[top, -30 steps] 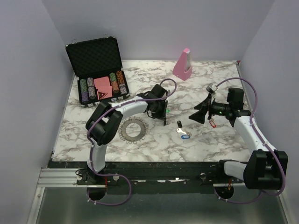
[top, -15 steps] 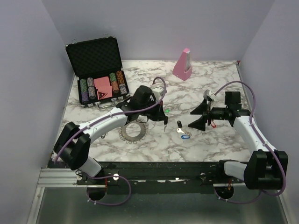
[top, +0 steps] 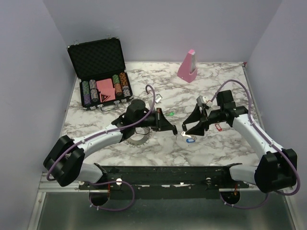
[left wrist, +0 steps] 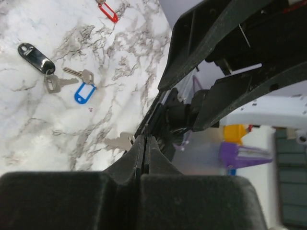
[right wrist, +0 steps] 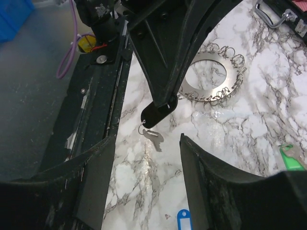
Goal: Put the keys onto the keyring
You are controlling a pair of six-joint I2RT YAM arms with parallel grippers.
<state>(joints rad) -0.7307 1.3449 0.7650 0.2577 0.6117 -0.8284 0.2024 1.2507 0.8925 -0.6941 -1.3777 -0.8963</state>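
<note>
keyring (right wrist: 211, 94) lies behind left end effector (right wrist: 156, 111), clenched on a key (right wrist: 153, 135), facing released right end effector (top: 184, 128).

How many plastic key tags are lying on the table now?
4: green tag farthest back, blue tag and black tag close together at the centre, red tag farthest right. Others may be hidden.

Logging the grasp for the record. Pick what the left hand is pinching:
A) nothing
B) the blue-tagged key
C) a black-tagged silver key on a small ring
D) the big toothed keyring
C: in the right wrist view the shut left hand has a black-tagged silver key dangling from its tip, while the keyring lies apart behind it.
</note>
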